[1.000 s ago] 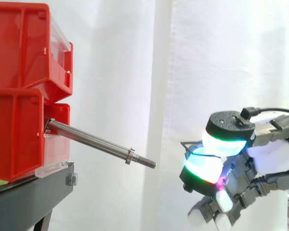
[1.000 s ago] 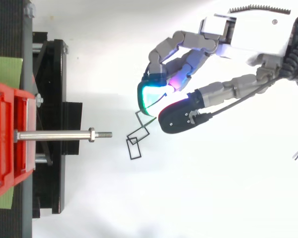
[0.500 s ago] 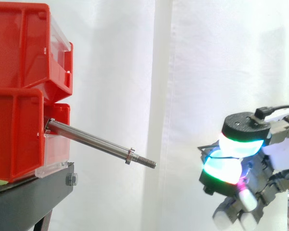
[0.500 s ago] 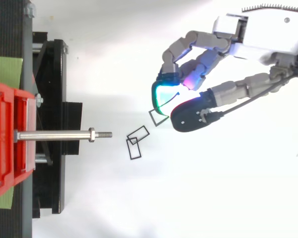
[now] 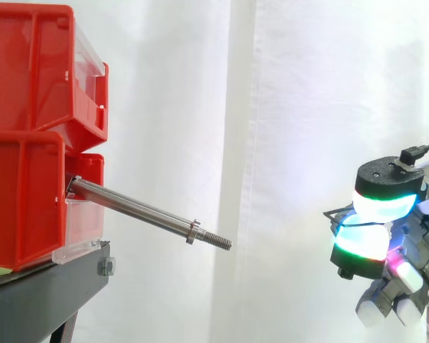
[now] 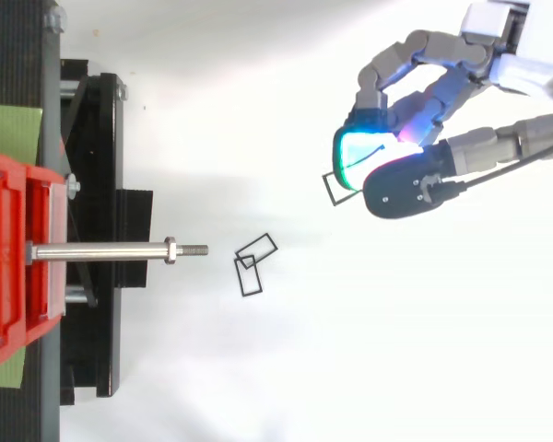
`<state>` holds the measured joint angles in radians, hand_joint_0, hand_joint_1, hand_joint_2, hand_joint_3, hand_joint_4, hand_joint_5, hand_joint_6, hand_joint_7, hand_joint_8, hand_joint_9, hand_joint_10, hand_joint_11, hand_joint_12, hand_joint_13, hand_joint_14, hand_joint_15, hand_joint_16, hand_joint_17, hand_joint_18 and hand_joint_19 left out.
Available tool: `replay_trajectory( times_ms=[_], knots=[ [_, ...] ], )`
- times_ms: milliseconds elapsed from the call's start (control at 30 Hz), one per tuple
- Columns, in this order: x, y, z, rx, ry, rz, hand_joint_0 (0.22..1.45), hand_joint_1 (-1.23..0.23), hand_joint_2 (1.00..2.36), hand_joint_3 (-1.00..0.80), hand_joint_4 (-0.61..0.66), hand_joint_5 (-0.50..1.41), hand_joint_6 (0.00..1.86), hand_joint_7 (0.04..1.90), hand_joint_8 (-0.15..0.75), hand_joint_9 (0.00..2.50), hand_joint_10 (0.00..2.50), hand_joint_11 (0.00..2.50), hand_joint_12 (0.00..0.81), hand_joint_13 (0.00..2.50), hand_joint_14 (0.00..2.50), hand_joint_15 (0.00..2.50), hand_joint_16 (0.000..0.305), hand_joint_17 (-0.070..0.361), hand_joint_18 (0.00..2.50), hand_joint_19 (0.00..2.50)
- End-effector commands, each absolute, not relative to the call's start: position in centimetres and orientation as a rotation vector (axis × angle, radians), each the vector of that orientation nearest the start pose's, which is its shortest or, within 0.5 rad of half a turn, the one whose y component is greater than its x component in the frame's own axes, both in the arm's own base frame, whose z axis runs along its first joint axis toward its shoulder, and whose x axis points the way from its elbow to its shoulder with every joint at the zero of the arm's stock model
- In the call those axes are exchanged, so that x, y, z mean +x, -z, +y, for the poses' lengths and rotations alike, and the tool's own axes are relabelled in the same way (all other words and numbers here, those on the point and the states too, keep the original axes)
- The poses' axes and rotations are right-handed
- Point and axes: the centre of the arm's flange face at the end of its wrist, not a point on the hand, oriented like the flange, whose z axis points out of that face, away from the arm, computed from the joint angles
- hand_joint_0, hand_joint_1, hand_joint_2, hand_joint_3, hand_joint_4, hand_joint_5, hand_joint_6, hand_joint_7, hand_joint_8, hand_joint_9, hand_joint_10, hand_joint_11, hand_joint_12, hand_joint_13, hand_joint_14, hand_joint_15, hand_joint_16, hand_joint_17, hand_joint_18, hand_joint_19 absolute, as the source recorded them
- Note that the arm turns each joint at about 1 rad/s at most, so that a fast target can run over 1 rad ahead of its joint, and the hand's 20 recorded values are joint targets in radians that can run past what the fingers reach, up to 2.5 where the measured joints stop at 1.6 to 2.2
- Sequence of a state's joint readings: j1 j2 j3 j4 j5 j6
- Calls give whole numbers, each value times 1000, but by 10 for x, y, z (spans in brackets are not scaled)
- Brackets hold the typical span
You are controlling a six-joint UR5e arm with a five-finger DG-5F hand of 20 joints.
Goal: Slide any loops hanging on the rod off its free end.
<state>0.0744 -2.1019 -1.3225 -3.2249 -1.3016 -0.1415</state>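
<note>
The steel rod [image 5: 139, 210] juts from the lower red bin [image 5: 21, 200], and its threaded free end [image 6: 195, 249] points right with nothing hanging on it. My hand [image 6: 407, 182] is far to the right of the rod, its glowing fingertips [image 5: 377, 204] pinching a small black rectangular wire loop [image 6: 335, 189]. Two more black loops [image 6: 251, 262] lie overlapping on the white surface just beyond the rod's tip in the top view.
Two red bins are stacked on a black stand [image 5: 50, 282] at the left, the upper bin [image 5: 36, 68] above the rod's root. A white curtain [image 5: 293, 107] hangs behind. Open white surface lies between the rod's tip and my hand.
My hand has drawn back to the right, away from the rod, taking one pinched loop with it. The two loops on the surface have stayed where they were.
</note>
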Motion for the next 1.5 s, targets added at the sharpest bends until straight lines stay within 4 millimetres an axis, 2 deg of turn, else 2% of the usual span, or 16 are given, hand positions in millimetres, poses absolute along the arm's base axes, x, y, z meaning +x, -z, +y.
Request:
replay_trajectory(
  times_ms=[0,433,1467],
  knots=[
    [656,-293,-110,1391,-717,1418,640,-809,1006,-80,-88,-101,917,1039,292,1173,12,385,353,721,5,147,50,112,736,324],
    [668,-298,-108,1313,-744,1368,639,-804,1007,-82,-89,-102,917,1035,291,1143,14,376,352,717,5,145,49,111,733,327],
    [668,-299,-110,1311,-741,1363,644,-802,1009,-92,-90,-107,918,1034,285,1128,12,380,350,702,5,152,48,108,708,329]
  ],
)
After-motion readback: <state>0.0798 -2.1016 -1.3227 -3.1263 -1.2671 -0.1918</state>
